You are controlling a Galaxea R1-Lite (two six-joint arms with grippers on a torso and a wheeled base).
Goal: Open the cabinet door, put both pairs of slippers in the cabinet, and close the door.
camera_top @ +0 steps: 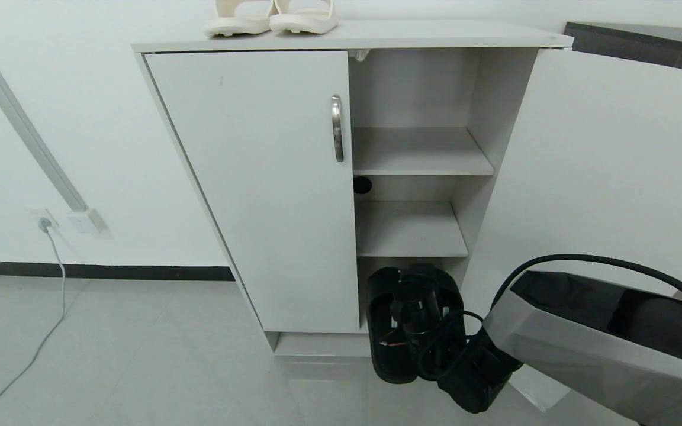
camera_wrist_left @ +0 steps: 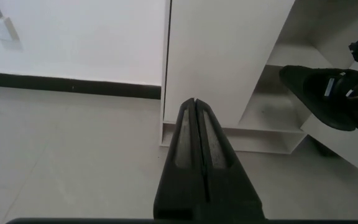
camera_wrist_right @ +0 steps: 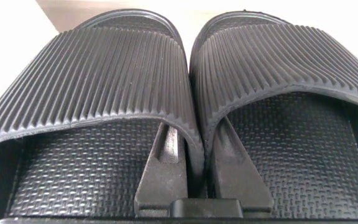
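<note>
A white cabinet [camera_top: 376,40] stands against the wall, its left door [camera_top: 258,189] shut and its right door [camera_top: 601,165] swung wide open. A pair of white slippers [camera_top: 270,21] rests on the cabinet top. A pair of black slippers [camera_top: 391,331] hangs side by side at the mouth of the bottom compartment, partly over the floor. My right gripper [camera_top: 418,307] is shut on them; its fingers [camera_wrist_right: 166,155] reach under the ribbed straps [camera_wrist_right: 104,81] and pinch the two inner walls together. My left gripper [camera_wrist_left: 195,106] is shut and empty, low over the floor, facing the shut door.
Two bare shelves [camera_top: 418,151] [camera_top: 409,231] lie above the bottom compartment. A metal handle [camera_top: 337,127] runs down the shut door's edge. A wall socket with a grey cable [camera_top: 45,223] is at the left. Open tiled floor [camera_top: 140,367] spreads before the cabinet.
</note>
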